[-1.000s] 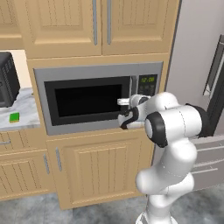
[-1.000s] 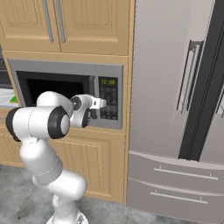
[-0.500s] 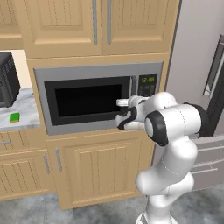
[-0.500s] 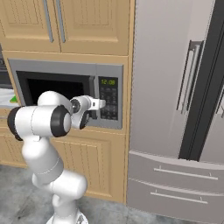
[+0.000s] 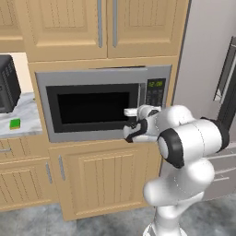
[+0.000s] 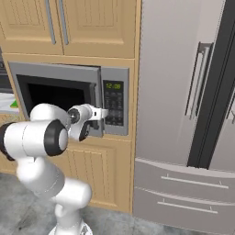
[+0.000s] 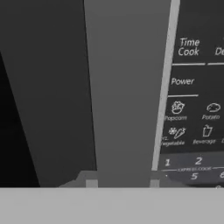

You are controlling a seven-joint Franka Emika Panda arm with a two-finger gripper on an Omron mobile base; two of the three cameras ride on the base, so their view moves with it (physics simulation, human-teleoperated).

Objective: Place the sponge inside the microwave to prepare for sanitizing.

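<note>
My gripper [image 5: 131, 125] sits right up against the front of the microwave [image 5: 92, 103], at the door's right edge where the vertical handle [image 7: 127, 92] runs between the black window and the keypad panel [image 6: 114, 106]. In the hand view that grey handle fills the middle of the picture, its long axis running from 12 to 6 o'clock, with the keypad's "Time Cook" and "Power" labels at 3 o'clock and the dark window at 9 o'clock. My fingertips are lost at the bottom edge of that view and the base views show them too small, so I cannot tell whether my fingers are spread or closed around the handle; I judge they straddle it or are about to. From the left base view the door looks barely cracked along its top right edge, not swung open, so the step in hand is still opening it. The sponge [image 5: 15, 123] lies well apart from me, at about 9 o'clock from my gripper in the left base view, on the marble counter [image 5: 23, 119] beside the black toaster oven [image 5: 8, 84], at much the same height as my hand. The coming move turns on the handle's upright axis: I must pull outward and swing leftward, since I judge the hinge is at the door's left side.
</note>
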